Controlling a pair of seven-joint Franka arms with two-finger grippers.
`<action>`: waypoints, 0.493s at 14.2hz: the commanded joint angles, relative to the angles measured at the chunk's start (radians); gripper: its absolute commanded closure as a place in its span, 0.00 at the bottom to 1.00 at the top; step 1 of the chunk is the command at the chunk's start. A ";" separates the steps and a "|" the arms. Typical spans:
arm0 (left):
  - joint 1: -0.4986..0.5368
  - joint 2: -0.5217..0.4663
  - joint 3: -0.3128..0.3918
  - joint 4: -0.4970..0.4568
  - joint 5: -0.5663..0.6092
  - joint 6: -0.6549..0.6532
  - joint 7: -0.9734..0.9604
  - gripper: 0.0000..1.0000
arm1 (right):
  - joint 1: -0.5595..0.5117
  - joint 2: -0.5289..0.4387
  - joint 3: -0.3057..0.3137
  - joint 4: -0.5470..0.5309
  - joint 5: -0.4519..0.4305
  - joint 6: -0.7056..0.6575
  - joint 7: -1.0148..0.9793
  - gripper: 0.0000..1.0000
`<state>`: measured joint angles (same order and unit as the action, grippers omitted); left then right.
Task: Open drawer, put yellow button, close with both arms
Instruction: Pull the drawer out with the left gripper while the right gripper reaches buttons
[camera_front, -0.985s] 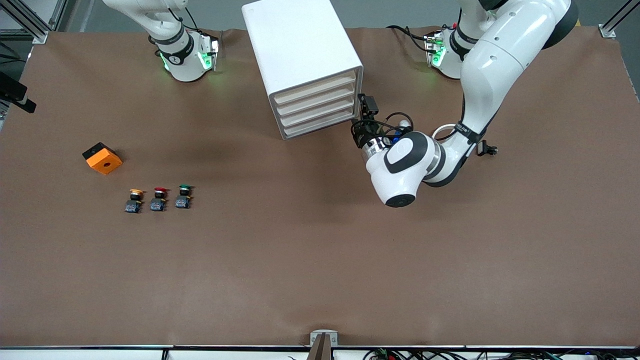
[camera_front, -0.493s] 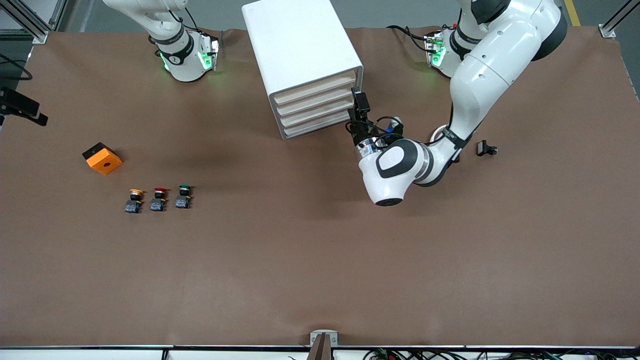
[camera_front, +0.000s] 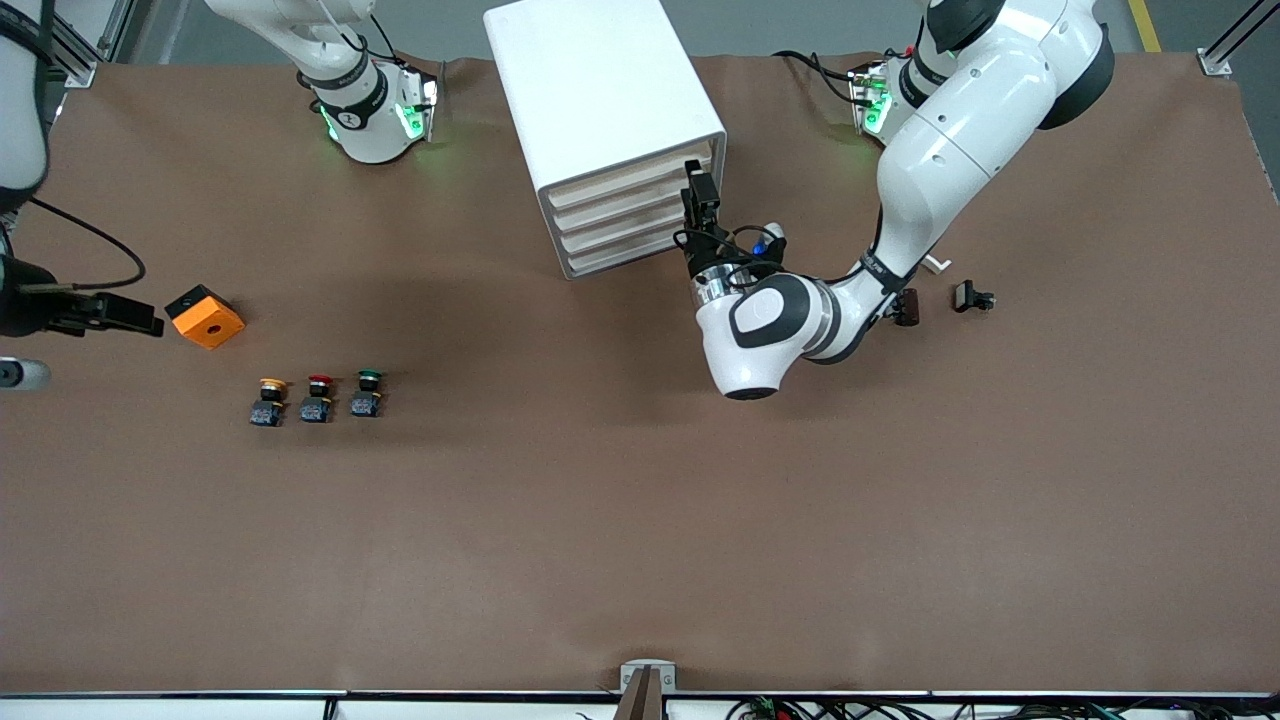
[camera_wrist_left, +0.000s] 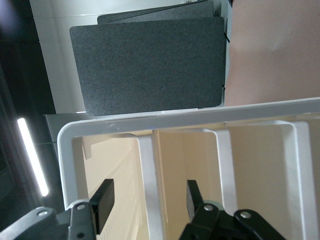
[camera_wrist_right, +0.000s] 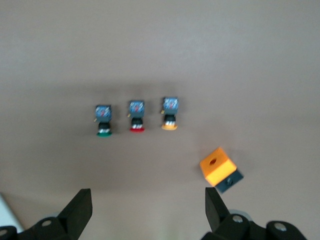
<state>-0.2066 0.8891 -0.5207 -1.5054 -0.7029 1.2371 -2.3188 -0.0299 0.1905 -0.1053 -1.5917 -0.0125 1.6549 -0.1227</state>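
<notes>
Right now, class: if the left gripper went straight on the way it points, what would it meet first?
The left gripper points at the cabinet front, so it would likely meet the top drawer, its fingers straddling the white divider beneath it. Depth is unclear.

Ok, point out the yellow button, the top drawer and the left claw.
yellow button (camera_front: 271, 384): front view, on its round yellow-orange cap.
top drawer (camera_front: 615, 183): front view, on its cream front.
left claw (camera_wrist_left: 147, 205): left wrist view, midway between its two black fingertips.

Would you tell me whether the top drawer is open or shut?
Shut: the top drawer sits flush with the three drawers below it.
</notes>
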 joint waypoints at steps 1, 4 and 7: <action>-0.014 0.001 -0.002 0.013 -0.018 -0.016 -0.024 0.47 | -0.014 -0.016 -0.001 -0.160 -0.027 0.171 0.005 0.00; -0.033 0.002 -0.001 0.011 -0.017 -0.016 -0.024 0.50 | -0.039 -0.016 -0.001 -0.302 -0.024 0.334 0.014 0.00; -0.057 0.002 0.010 0.014 -0.038 -0.011 -0.022 0.68 | -0.050 -0.013 -0.001 -0.442 -0.015 0.543 0.018 0.00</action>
<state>-0.2424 0.8894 -0.5202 -1.5047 -0.7063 1.2359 -2.3202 -0.0662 0.2028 -0.1161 -1.9410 -0.0225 2.0961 -0.1216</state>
